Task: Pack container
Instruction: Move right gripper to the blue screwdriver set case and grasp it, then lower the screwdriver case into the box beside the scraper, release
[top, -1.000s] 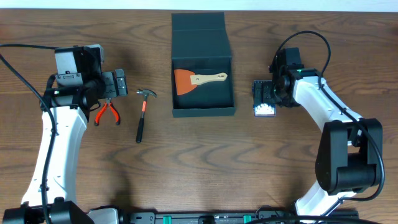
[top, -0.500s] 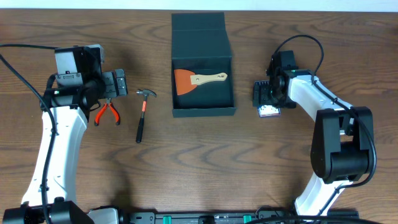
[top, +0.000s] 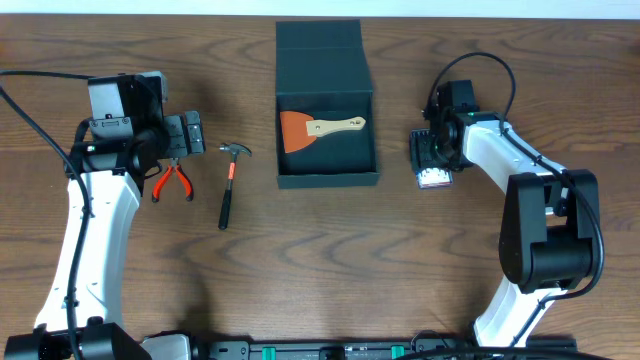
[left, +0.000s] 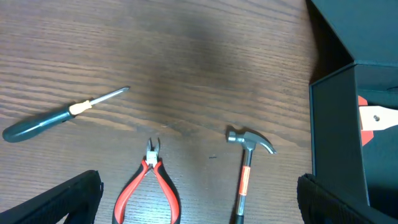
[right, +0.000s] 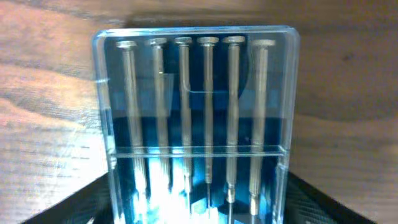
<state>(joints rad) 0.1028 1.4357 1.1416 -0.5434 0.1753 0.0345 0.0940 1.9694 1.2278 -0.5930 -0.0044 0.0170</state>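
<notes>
My left jaws stand wide apart and empty above the surface, over the red-handled pliers. A hammer lies just beside the pliers and a dark-handled screwdriver lies farther off. My right jaws grip a clear case of small screwdrivers by its two sides, low over the surface just right of the box. The box sits mid-surface toward the far edge, lid folded back, with an orange scraper lying inside.
</notes>
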